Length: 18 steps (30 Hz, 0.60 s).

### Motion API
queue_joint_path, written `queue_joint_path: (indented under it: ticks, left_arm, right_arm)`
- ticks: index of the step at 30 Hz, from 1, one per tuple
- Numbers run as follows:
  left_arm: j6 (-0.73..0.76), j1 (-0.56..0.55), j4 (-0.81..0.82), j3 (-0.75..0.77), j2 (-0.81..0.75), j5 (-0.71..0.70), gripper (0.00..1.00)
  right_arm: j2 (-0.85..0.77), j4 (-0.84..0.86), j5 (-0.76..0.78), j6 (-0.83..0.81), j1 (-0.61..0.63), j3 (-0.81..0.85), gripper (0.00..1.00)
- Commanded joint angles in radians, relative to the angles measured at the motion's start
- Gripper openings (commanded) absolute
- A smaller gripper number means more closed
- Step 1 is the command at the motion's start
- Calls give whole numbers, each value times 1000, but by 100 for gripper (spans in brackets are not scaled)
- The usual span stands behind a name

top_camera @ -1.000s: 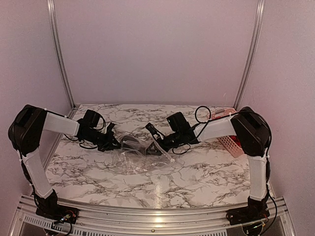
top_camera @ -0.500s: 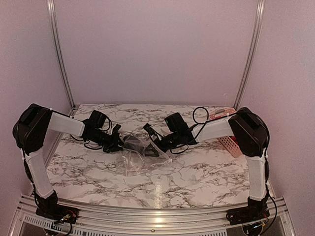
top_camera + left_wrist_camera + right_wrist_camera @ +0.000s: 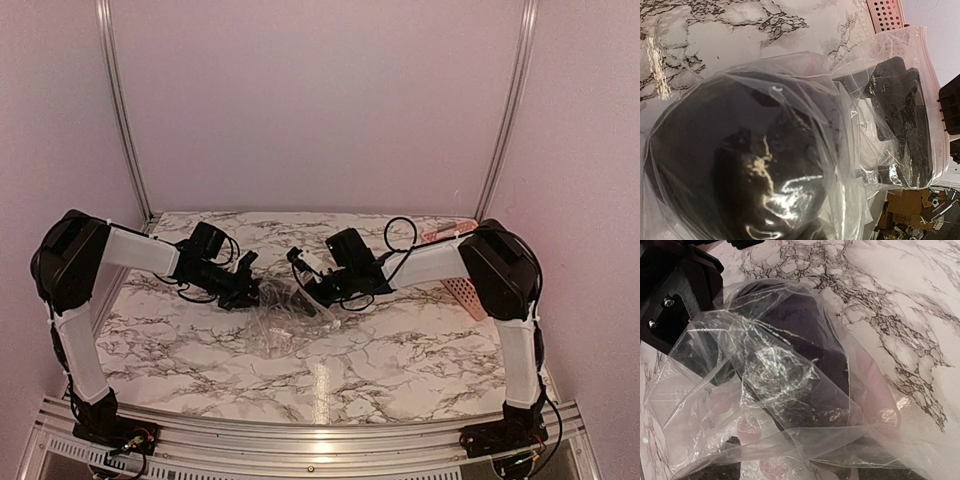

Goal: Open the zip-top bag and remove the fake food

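The clear crinkly zip-top bag point(image 3: 278, 322) hangs bunched between my two grippers above the middle of the marble table. My left gripper point(image 3: 252, 293) holds its left side and my right gripper point(image 3: 305, 284) is open at its right side, close together. In the left wrist view the bag point(image 3: 805, 90) lies over a big, dark, rounded object inside it, and the right gripper point(image 3: 900, 110) shows through the plastic. In the right wrist view the bag point(image 3: 790, 365) covers my fingers, with the left gripper's black body point(image 3: 675, 295) at top left. Dark purple fake food shows in the bag.
The pink perforated basket point(image 3: 462, 290) stands at the right behind the right arm, and its corner shows in the left wrist view point(image 3: 885, 12). Aluminium posts and pink walls close in the back and sides. The table's metal rail point(image 3: 320, 440) runs along the front.
Both grippers have moved toward each other. The bag, spread wider between them before, is now crumpled into a narrower bunch.
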Motion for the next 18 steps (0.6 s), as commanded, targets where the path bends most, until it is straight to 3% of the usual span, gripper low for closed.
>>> queue_joint_path:
  ticks: [1,11,18]
  left_arm:
    - [37,-17,-53,20,37,-1,0]
    - [-29,105,8,-46,-43,-83,0]
    - [-6,160,-19,-53,-54,-118,0]
  right_arm:
    - [52,-22,75,-55,41,61,70]
    - [-45,-96,57,-93,43,-6,35]
    - [-139,-94,76,-70,42,-98,26]
